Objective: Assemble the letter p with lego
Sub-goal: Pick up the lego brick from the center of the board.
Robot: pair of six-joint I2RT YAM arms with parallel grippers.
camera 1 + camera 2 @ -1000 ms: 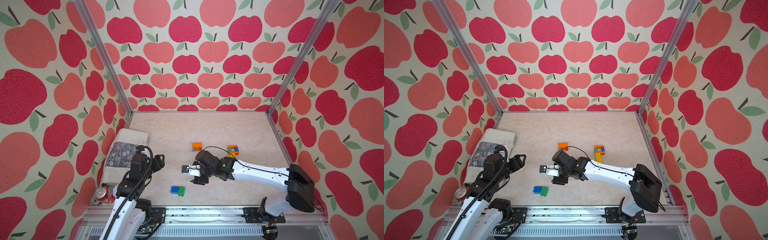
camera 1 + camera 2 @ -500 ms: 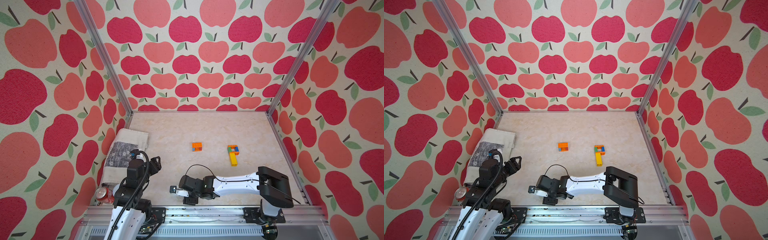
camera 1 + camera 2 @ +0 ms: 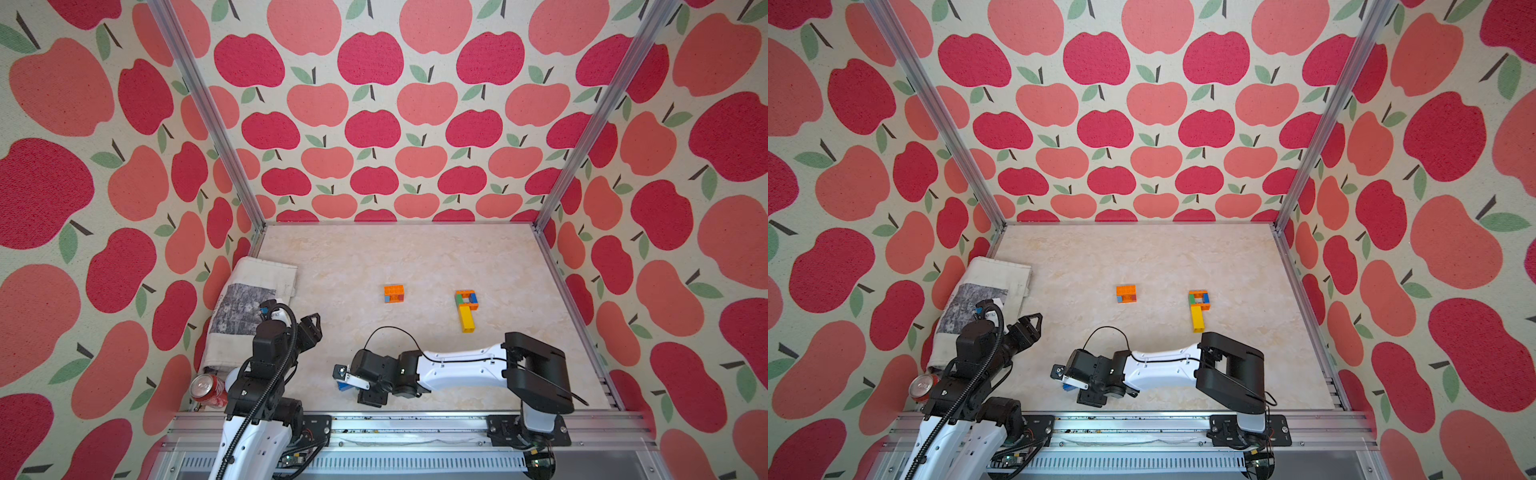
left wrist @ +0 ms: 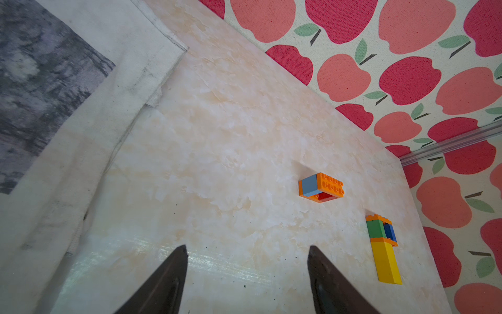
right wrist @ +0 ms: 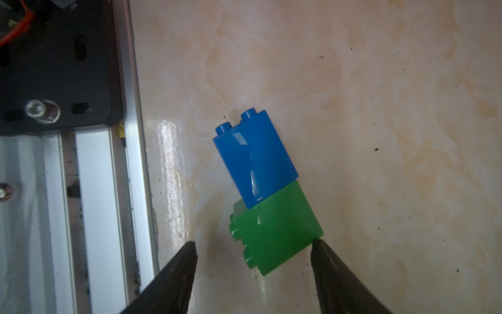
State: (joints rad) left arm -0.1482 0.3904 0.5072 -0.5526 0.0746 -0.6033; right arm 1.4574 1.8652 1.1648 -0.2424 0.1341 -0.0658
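Note:
A blue lego brick (image 5: 255, 160) and a green lego brick (image 5: 274, 231) lie joined on the table by the front rail. My right gripper (image 5: 252, 243) is open around the green one, and one fingertip (image 5: 316, 244) touches its corner. In a top view my right gripper (image 3: 349, 380) covers all but a blue sliver (image 3: 341, 387). A P-shaped lego build (image 3: 466, 307) with a yellow stem lies at mid right, also visible in the left wrist view (image 4: 381, 244). An orange lego block (image 3: 393, 293) lies left of it. My left gripper (image 4: 247, 247) is open and empty.
A folded printed cloth (image 3: 253, 303) lies along the left wall, with a red soda can (image 3: 205, 388) in front of it. The metal front rail (image 5: 108, 190) runs close beside the blue and green bricks. Apple-patterned walls enclose the table.
My right arm has swung from the table's middle to the front edge and come down over the blue and green bricks. My left arm has drawn back slightly.

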